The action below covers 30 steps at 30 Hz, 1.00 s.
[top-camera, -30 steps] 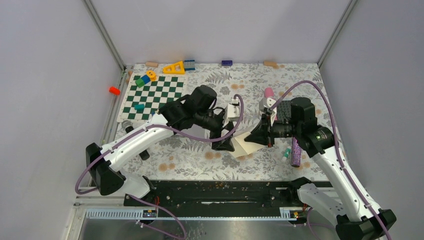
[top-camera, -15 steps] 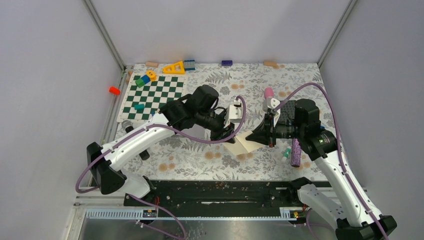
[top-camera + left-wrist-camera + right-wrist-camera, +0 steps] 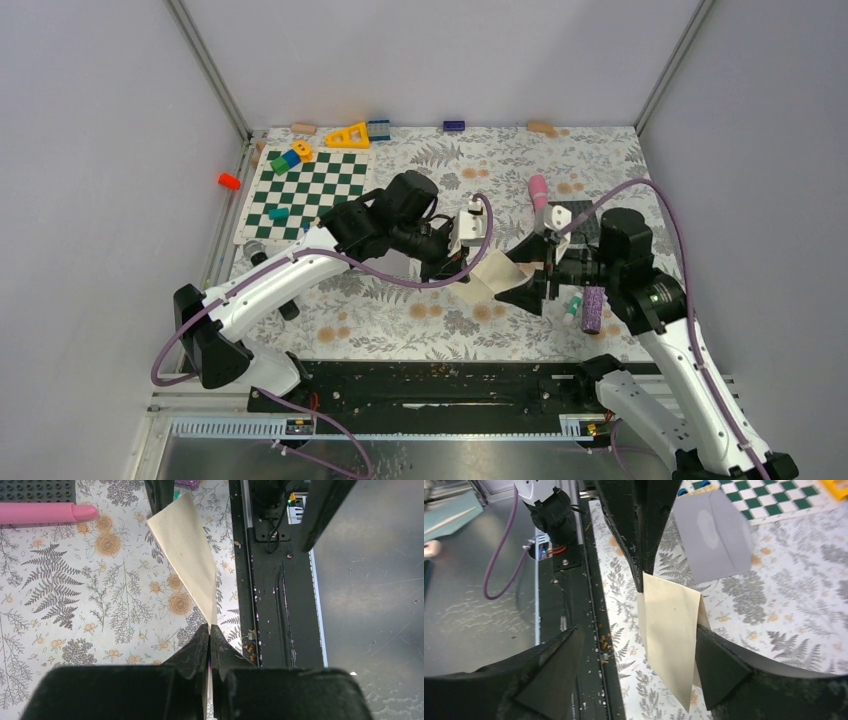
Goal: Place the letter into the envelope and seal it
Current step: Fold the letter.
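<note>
The letter [image 3: 490, 272] is a cream folded sheet held up off the floral table, mid-scene. My left gripper [image 3: 458, 268] is shut on one edge of it; in the left wrist view the fingers [image 3: 209, 627] pinch the letter [image 3: 187, 555] edge-on. My right gripper [image 3: 528, 285] stands open just right of the sheet. In the right wrist view its jaws [image 3: 636, 630] spread wide, and the letter [image 3: 671, 625] hangs between them, close to the right finger. The grey-lavender envelope [image 3: 714, 535] lies flat beyond, near the checkerboard. The left arm mostly covers it from above.
A green checkerboard [image 3: 305, 190] with small blocks lies at back left. A pink marker [image 3: 538, 188] and a dark studded plate [image 3: 580, 222] sit behind the right gripper, and a purple glittery stick [image 3: 592, 310] lies beside it. A black rail [image 3: 430, 385] runs along the near edge.
The left gripper closed on the letter. The right gripper, which had been shut on it, opened.
</note>
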{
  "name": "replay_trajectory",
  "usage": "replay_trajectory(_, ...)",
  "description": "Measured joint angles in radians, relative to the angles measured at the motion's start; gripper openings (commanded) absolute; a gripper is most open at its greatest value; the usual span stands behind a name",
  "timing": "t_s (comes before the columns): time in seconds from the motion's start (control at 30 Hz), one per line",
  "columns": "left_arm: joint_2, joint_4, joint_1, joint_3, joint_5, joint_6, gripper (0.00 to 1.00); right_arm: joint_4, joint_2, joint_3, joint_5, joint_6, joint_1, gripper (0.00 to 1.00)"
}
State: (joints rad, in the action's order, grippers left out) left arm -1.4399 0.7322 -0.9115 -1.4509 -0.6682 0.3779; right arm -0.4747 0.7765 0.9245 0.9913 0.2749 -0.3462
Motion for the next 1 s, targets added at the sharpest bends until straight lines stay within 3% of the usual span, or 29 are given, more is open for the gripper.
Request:
replay_trajectory(0.23, 0.000, 0.015, -0.013, 0.000, 0.000, 0.022, 0.00, -0.019, -0.105, 0.016, -0.047, 0.054, 0.000, 0.93)
replay_trajectory(0.6, -0.004, 0.090, -0.091, 0.000, -0.001, 0.105, 0.00, -0.002, 0.022, 0.019, -0.030, 0.024, 0.000, 0.95)
replay_trajectory(0.83, -0.010, 0.100, -0.092, 0.000, 0.000, 0.121, 0.00, -0.043, 0.037, 0.008, 0.076, 0.057, 0.000, 0.85)
replay_trajectory(1.0, -0.010, 0.105, -0.092, 0.000, 0.000, 0.121, 0.00, -0.120, 0.080, 0.008, 0.127, 0.113, 0.000, 0.68)
